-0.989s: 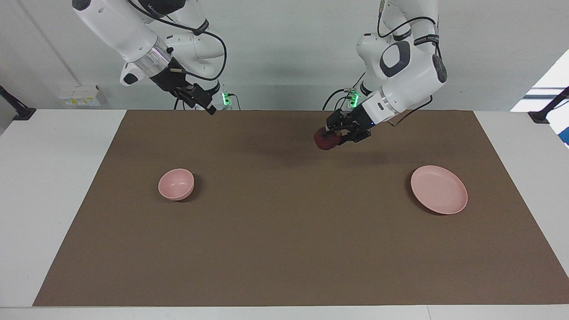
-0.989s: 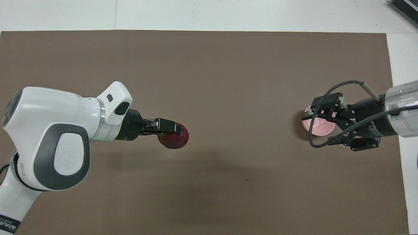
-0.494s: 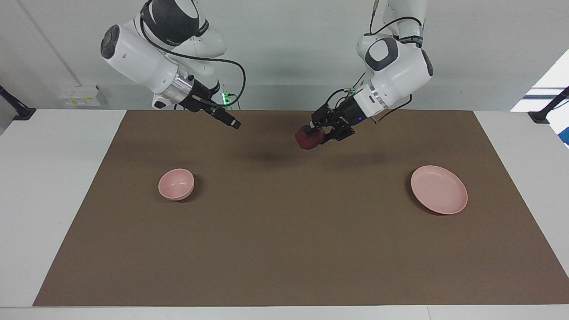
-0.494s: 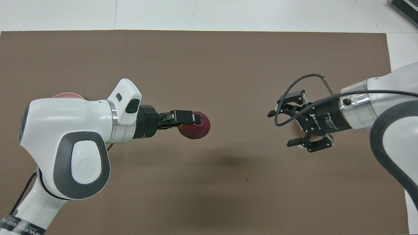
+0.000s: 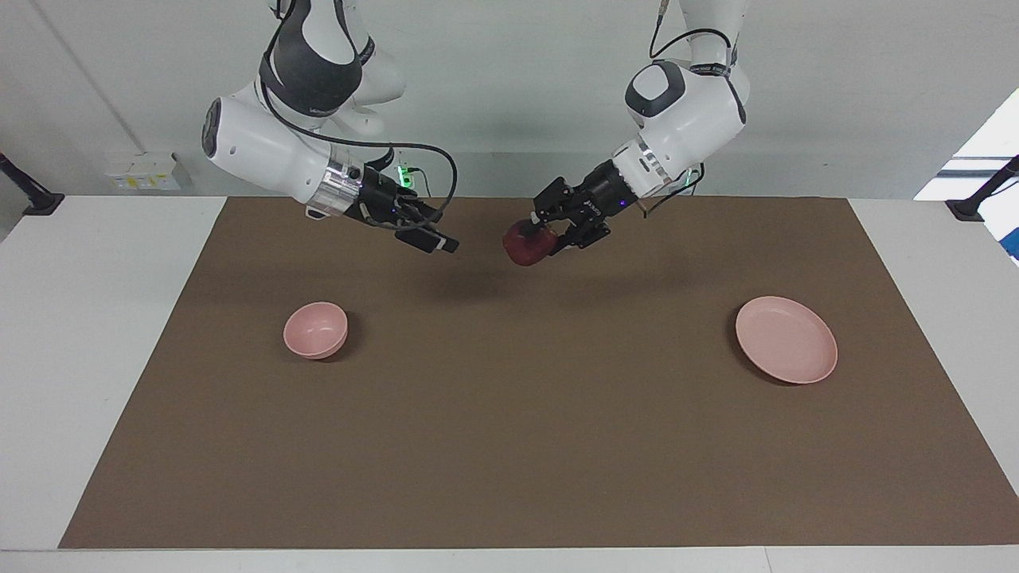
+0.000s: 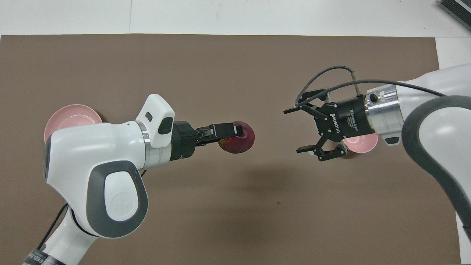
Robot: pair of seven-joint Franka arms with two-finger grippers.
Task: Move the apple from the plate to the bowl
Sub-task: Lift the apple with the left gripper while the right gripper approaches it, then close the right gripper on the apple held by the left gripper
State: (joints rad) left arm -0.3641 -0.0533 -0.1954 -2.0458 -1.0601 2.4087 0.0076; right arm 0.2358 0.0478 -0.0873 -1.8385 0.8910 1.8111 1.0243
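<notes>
My left gripper (image 5: pixel 543 231) (image 6: pixel 235 130) is shut on the dark red apple (image 5: pixel 525 243) (image 6: pixel 238 139) and holds it in the air over the middle of the brown mat. Level with it and a short gap away, my right gripper (image 5: pixel 446 245) (image 6: pixel 295 130) hangs open and empty, its fingers pointing at the apple. The pale pink plate (image 5: pixel 786 339) (image 6: pixel 71 117) lies empty toward the left arm's end. Toward the right arm's end stands the small pink bowl (image 5: pixel 316 329) (image 6: pixel 362 141), also empty. In the overhead view the right wrist covers part of it.
A brown mat (image 5: pixel 509 446) covers most of the white table (image 5: pixel 87 334). Only the plate and the bowl stand on it. Shadows of both arms fall on the mat under the grippers.
The left gripper has carried the apple toward the right arm's end. The right arm has swung in from over the bowl toward the apple, staying open. The gap between the grippers has shrunk.
</notes>
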